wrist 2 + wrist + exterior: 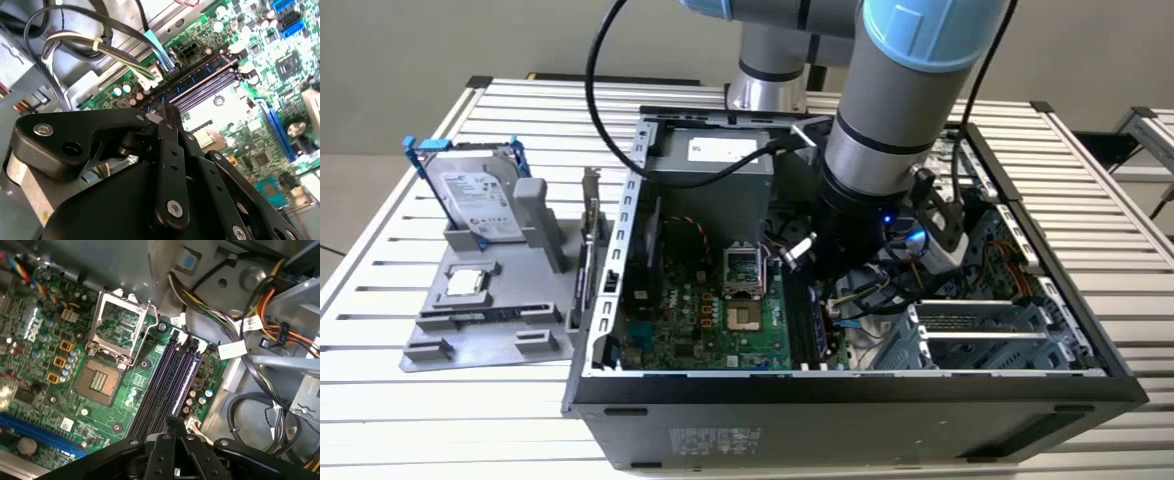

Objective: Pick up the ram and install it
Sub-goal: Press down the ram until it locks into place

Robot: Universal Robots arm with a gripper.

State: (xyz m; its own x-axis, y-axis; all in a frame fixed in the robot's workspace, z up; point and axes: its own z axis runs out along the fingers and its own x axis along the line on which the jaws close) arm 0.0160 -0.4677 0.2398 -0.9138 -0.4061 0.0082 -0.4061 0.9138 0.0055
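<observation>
Tool (172, 427) above motherboard (107, 412) slots (165, 385)

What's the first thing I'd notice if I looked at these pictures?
Probably the big robot arm with its blue cap, reaching down into the open computer case on the slatted table. Under its black hand lies the bright green motherboard with long dark memory slots and an open silver processor socket. At the exterior view's left, a silver hard drive stands in a grey holder.
</observation>
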